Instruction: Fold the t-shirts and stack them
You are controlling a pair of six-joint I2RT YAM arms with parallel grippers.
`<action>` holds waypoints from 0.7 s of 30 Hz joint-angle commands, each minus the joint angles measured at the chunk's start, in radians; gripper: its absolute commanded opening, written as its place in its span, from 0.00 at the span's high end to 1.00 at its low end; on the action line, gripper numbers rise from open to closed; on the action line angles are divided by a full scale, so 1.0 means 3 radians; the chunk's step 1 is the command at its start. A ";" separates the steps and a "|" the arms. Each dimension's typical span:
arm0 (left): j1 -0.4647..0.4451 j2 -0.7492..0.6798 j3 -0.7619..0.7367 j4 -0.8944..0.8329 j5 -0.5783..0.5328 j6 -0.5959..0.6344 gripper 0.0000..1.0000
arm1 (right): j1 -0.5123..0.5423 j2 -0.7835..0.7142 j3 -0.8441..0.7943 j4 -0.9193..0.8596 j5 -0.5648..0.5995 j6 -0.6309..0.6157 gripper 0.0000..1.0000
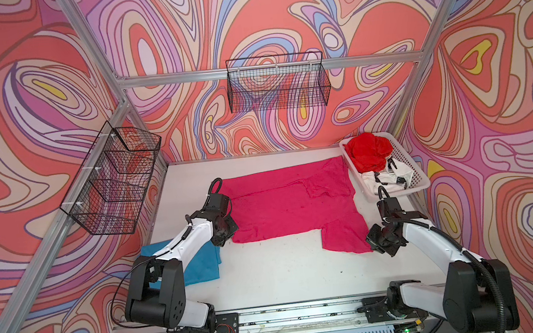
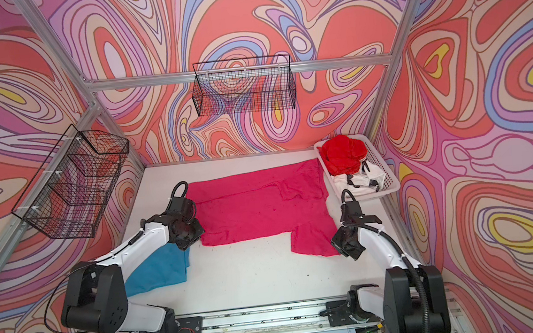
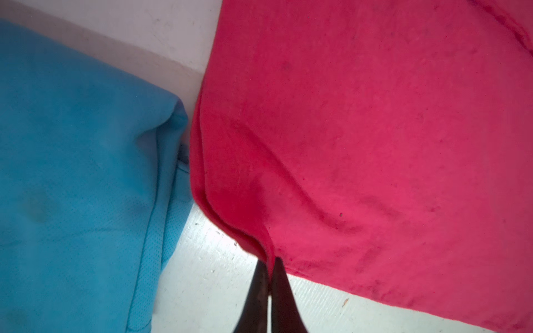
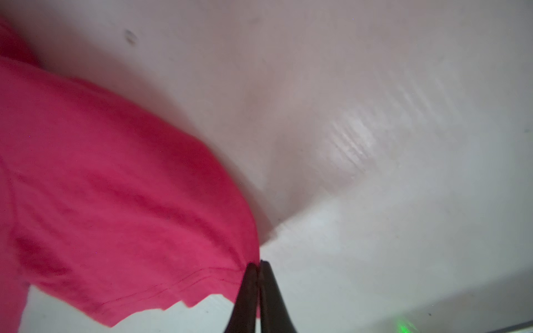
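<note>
Centrally, the magenta-pink t-shirt [image 1: 282,205] is lying spread flat on the white table [image 1: 286,279]. A flap of its cloth is lying folded over the body at the far right, and its near sleeve is sticking out toward the front right.

At the shirt's near left corner, the left gripper [image 3: 269,263] is pinching the hem. As the left wrist view is showing, its dark fingers [image 3: 284,294] are pressing together on a raised ridge of cloth. The right gripper [image 4: 257,265] is likewise standing closed, its tips meeting on the outer corner of the near sleeve's hem and drawing the cloth into a point. In both top views each wrist is hiding its own fingertips.

The teal-blue t-shirt [image 1: 201,263] is lying folded at the front left, partly under the left arm [image 1: 192,238] and just beside the pinched magenta corner. Whether the two cloths are touching cannot be told.

At the far right corner, a white plastic basket [image 1: 421,180] is sitting just beside the magenta shirt's edge. It is holding the bright red t-shirt [image 1: 369,155], bunched toward the back, and the white t-shirt with black marks [image 1: 381,181], crumpled toward the front. Two black wire baskets [image 1: 279,86] are hanging on the patterned walls.
</note>
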 commanded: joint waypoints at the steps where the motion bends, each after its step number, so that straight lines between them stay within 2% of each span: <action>1: 0.0021 -0.0013 0.0135 -0.0237 0.0046 0.0074 1.00 | -0.0001 0.0042 0.0454 -0.0212 -0.0051 -0.0161 1.00; 12: 0.0123 0.0206 0.0578 -0.0419 0.0172 0.0242 1.00 | 0.0053 0.0923 0.1631 -0.0077 -0.0545 -0.0527 1.00; 21: 0.0261 0.0499 0.1013 -0.0499 0.0354 0.0427 1.00 | 0.0148 0.1600 0.2431 0.0085 -0.0657 -0.0678 1.00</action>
